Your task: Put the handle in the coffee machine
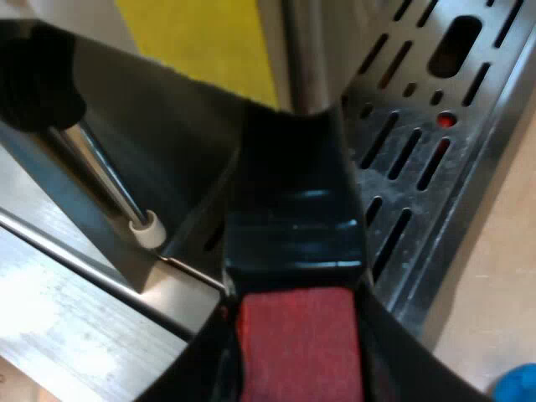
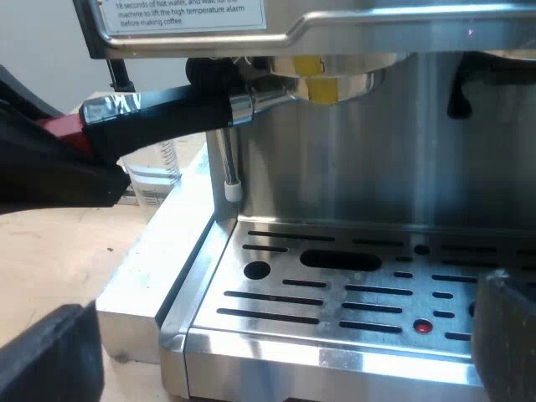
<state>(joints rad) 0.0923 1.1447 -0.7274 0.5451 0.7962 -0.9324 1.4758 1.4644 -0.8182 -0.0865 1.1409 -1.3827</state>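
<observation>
The left end effector (image 1: 297, 364) is clamped on the handle (image 1: 293, 218), one black finger on each side of the red end (image 1: 297, 343). The dark handle runs from there up to the machine (image 1: 318, 50), above the slotted drip tray (image 1: 419, 142). The steam wand (image 1: 109, 180) hangs just beside it, white tip down. A blue thing (image 1: 519, 385) lies on the table (image 1: 494, 276); too little shows to name it.

In the right wrist view, the holder (image 2: 327, 79) has its metal head up against the brew head at the machine (image 2: 377, 167) front, and a yellow tag (image 2: 314, 84) sits on it. Taking the machine's front as six o'clock, the handle (image 2: 159, 113) points out between seven and nine o'clock. Its red end (image 2: 63, 127) sits in the left end effector (image 2: 50, 172). I cannot tell whether the holder is locked.

The right end effector (image 2: 276, 343) is wide open and empty, near the drip tray (image 2: 352, 285) front. The wand (image 2: 226, 163) hangs at the tray's nine o'clock edge. A measuring glass (image 2: 155, 172) stands on the table (image 2: 50, 276) beyond that side of the machine.
</observation>
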